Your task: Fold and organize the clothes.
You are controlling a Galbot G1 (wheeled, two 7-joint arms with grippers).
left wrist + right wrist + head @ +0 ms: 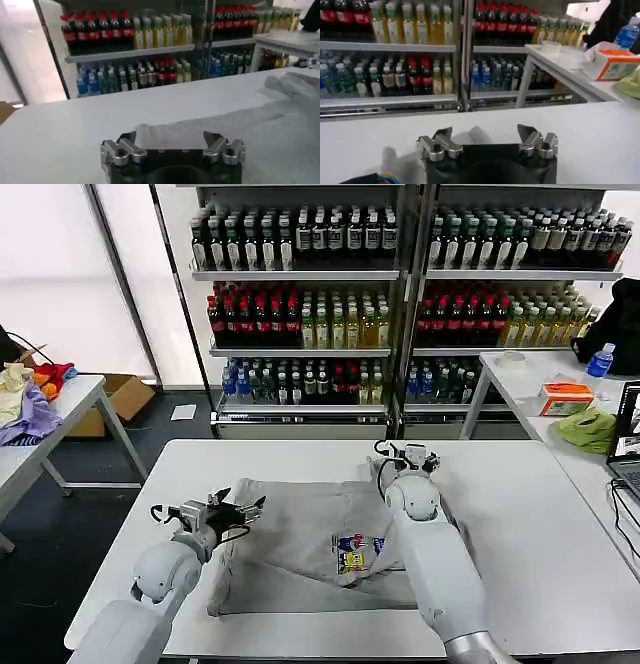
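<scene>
A light grey T-shirt (pixel 296 529) lies partly folded on the white table (pixel 530 514), with its small multicoloured chest print (pixel 352 552) facing up near my right arm. My left gripper (pixel 240 508) hovers open at the shirt's left edge. In the left wrist view a fold of the shirt (pixel 172 132) lies just ahead between the spread fingers of the left gripper (pixel 170 138). My right gripper (pixel 405 452) is open at the far right corner of the shirt. In the right wrist view the right gripper (pixel 485 133) holds nothing, with a bit of the shirt between its open fingers.
Shelves of bottles (pixel 330 294) stand behind the table. A side table (pixel 540 374) on the right carries a green cloth (pixel 588 428), an orange box (pixel 566 397) and a laptop (pixel 628 439). A left table (pixel 70 399) holds coloured fabrics (pixel 30 399).
</scene>
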